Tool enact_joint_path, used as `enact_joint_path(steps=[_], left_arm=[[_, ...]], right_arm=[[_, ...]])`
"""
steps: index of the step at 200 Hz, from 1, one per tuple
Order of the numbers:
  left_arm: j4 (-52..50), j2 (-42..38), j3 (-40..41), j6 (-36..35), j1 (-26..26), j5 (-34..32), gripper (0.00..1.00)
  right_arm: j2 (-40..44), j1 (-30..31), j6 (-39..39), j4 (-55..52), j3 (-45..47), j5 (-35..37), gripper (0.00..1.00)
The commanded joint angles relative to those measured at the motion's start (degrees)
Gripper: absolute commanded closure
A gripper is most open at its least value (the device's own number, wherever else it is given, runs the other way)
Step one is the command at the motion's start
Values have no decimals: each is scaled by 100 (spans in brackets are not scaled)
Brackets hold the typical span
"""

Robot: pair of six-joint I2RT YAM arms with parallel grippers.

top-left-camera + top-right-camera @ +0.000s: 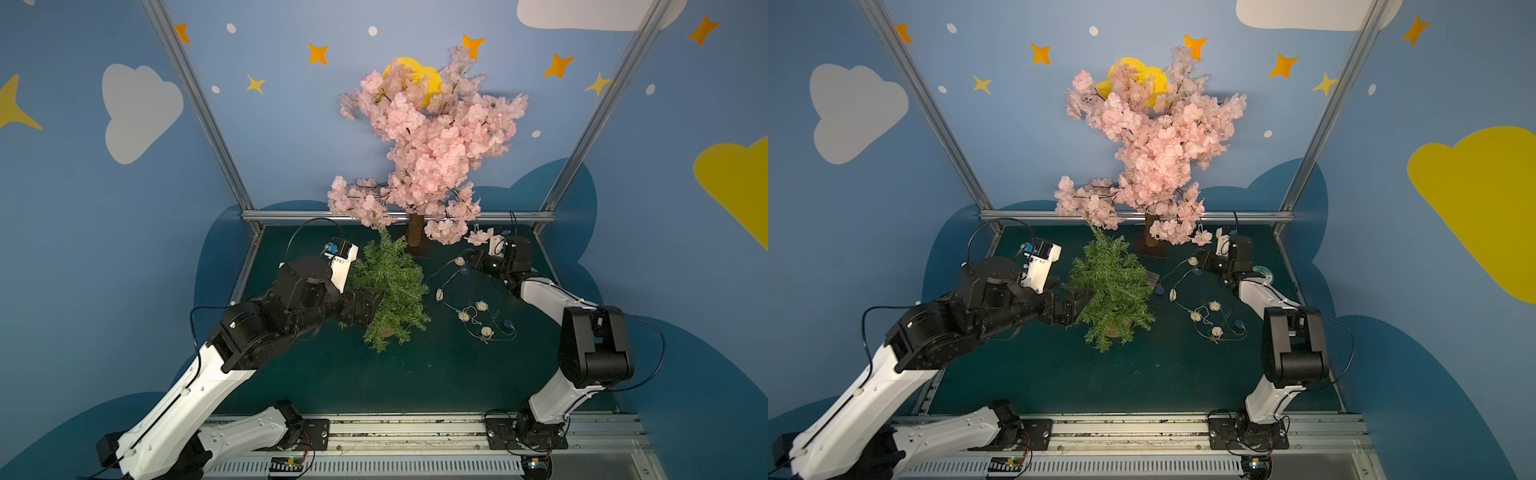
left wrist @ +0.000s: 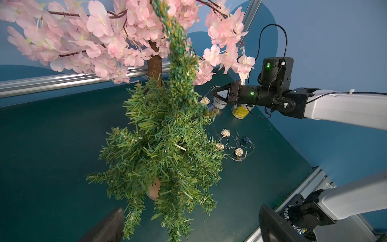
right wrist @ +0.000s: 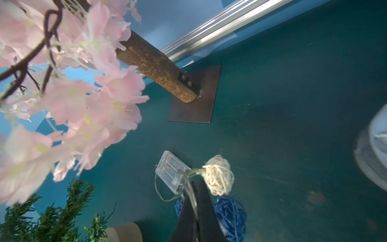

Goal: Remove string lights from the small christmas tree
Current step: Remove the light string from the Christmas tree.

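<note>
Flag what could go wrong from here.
1. The right hand pinches only the thin wire of the lights; a hard pull could snag the battery box on the nearby tree and tip it, since the left hand is open.
2. Rising, the right hand may catch the blossom tree overhead.

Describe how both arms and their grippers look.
The left arm and right arm have white shell links and black joints. Thin black cables loop along them. The left gripper and right gripper are black; green lights glow near the right one.
</note>
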State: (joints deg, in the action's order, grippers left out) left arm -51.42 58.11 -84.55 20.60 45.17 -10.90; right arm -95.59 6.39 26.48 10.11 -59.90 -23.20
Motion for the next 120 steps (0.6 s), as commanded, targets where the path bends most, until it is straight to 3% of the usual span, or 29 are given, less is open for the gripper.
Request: enact_joint_path(steps=[1,50,70,120], left_arm=[[-111,-119,80,40,15,-135,0],[-322,-315,228,241,-28,-662,0],[-568,-349,251,397,-321,-767,1],[-405,-349,769,358,-2057,708,1]], right_arm=[[480,-58,-141,-327,165,220,100],[1412,-469,-163,-982,525,583,100],[1722,-619,-164,-1320,627,685,100],[2140,-1124,-61,-2158,899,836,100]])
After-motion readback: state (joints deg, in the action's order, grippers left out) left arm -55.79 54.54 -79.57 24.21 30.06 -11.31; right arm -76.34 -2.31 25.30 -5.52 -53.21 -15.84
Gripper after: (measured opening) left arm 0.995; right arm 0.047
